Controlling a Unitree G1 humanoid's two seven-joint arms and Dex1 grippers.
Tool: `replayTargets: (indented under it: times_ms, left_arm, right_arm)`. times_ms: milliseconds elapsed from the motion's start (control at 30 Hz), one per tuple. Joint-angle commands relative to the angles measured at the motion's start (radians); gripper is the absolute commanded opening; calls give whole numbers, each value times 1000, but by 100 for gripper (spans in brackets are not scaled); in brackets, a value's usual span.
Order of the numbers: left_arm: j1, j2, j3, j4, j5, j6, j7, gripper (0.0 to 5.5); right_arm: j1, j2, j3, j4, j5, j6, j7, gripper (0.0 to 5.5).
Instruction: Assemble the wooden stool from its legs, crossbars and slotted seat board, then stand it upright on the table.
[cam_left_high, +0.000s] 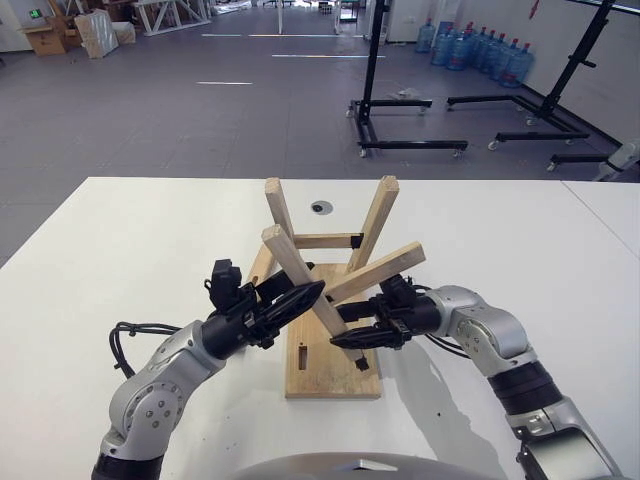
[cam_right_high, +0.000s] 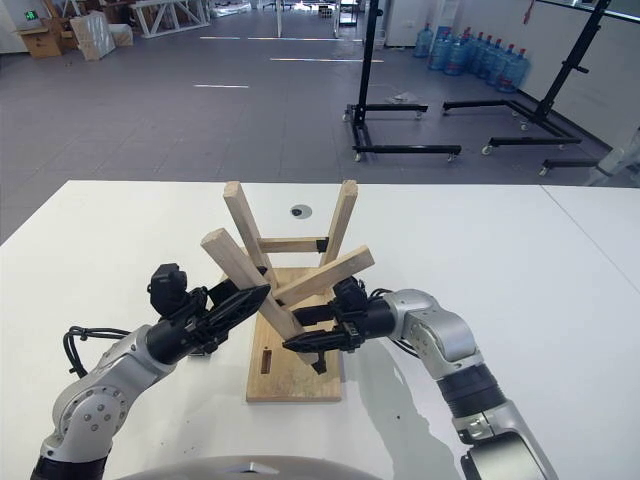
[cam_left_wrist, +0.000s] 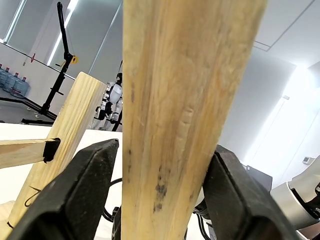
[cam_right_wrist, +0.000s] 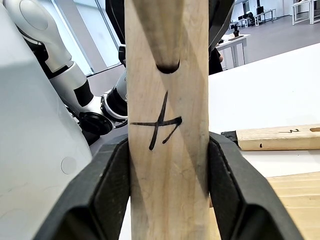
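The left fingers (cam_left_wrist: 85, 195) are clamped on both sides of a slanted leg (cam_left_high: 285, 255), gripping it about midway up, above the seat board (cam_left_high: 335, 382). The right fingers (cam_right_wrist: 105, 195) are closed tight on a leg marked with a pen-drawn cross. From the head views we take this to be the lower part of the same slanted leg, just above the near half of the seat board, though we cannot be fully sure.

The seat board lies flat on the white surface (cam_left_high: 130, 230), its long side running away from us. The slanted leg is held in the air above the near right part of the board and leans up toward its far left corner. A crossbar is joined to it by one end, its free end pointing up and out past the board's right edge.

At the far end of the board two far legs (cam_left_high: 376, 215) stand splayed upward, joined by a crossbar (cam_left_high: 325, 241) with a black fitting at one end. A narrow slot (cam_left_high: 302, 352) shows in the near left part of the board. Just beyond the board's far end there is a small round hole (cam_left_high: 320, 207) in the surface. Well beyond that, black wheeled stands (cam_left_high: 410, 145) rest on the floor.
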Motion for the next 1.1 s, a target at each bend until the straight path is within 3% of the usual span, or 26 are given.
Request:
replayTargets:
  times_ms: [33,433,567,1067,1100]
  left_arm:
    - [2,-1,-9,-4,8,-1,-6,278]
    - [5,13,-21,6,47,-2,-27,260]
    - [3,16,-33,11,65,-5,-35,215]
    - [-27,-18,19,64,121,-133,-72,211]
    - [-33,-16,27,68,114,-136,-81,210]
  right_arm:
    - [-15,-10,11,10,-24,-31,27,203]
    - [-38,-30,16,40,-56,-48,70,203]
    - [-40,-32,17,45,-64,-48,73,203]
    - [-58,29,-12,108,-106,-85,-37,203]
    - [-62,25,-9,128,-118,-89,-40,241]
